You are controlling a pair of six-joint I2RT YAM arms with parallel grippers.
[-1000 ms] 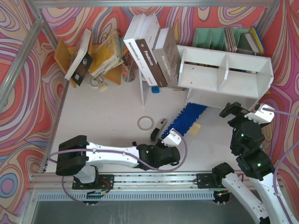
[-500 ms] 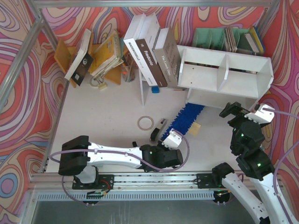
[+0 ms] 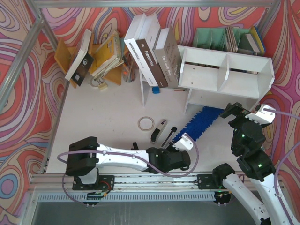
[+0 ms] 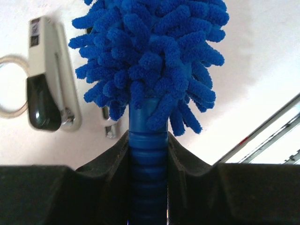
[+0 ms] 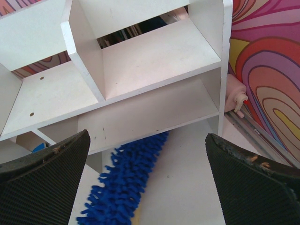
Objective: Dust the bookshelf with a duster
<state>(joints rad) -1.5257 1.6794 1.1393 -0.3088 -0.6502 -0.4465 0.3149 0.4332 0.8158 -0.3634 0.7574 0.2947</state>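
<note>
White table (image 3: 117,108), swirled walls: my left hand (image 4: 148,140) clamps the duster (image 3: 201,123) by its handle, head lying beside the bookshelf (image 3: 225,70) foot; my right hand (image 3: 243,114) gapes wide. Sweeping hard, I might snag its lower board.

Place: I read this as a robot lab cell, not a home.
Walls: swirl-printed panels (image 3: 28,117) box my table (image 3: 108,108) in.
Frame: a bare metal bar (image 3: 140,3) tops them.
Mount: a slotted rail (image 3: 154,179) along the near edge carries my rig.
Props: books (image 3: 150,56) and a white bookshelf (image 3: 243,70) sit on the tabletop.
</note>
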